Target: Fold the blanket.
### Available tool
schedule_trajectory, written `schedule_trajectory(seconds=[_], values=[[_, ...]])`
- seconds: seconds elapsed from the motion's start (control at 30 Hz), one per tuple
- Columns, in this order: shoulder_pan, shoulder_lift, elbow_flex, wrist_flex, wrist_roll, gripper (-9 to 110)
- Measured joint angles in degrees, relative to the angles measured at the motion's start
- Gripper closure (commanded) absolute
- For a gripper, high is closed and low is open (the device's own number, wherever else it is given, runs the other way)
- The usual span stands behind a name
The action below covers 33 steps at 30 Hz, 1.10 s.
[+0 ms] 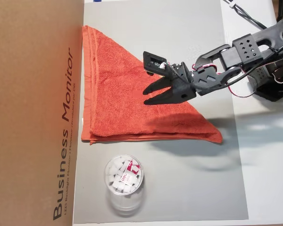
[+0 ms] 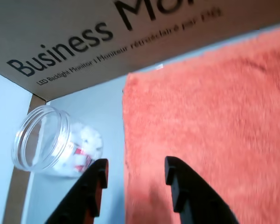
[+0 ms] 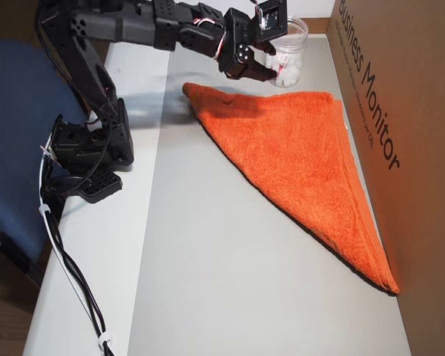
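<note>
Blanket (image 1: 132, 94) lies folded as a triangle at frame centre of an overhead view, long straight edge along the cardboard box (image 1: 33, 108) at left. My gripper (image 1: 145, 95) hovers above its edge nearest the plastic cup, jaws parted, holding nothing.

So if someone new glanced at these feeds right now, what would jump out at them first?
The orange-red blanket, folded into a triangle on the grey mat against the brown Business Monitor box. Next, the black gripper, open and empty, above the blanket's edge nearest the cup. Then the clear plastic cup of white pieces, just past the blanket's long hemmed edge in an overhead view.
</note>
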Motion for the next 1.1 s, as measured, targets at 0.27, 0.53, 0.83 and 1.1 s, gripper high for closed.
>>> schedule_trajectory(seconds=[0.27,0.53,0.83,1.1], values=[[-0.8,7.2,0.1,21.0,16.3,89],[-1.9,13.1,0.1,33.8,30.8,89],[-5.6,18.4,0.7,45.6,40.4,89],[-7.8,25.0,10.8,47.9,41.7,89]])
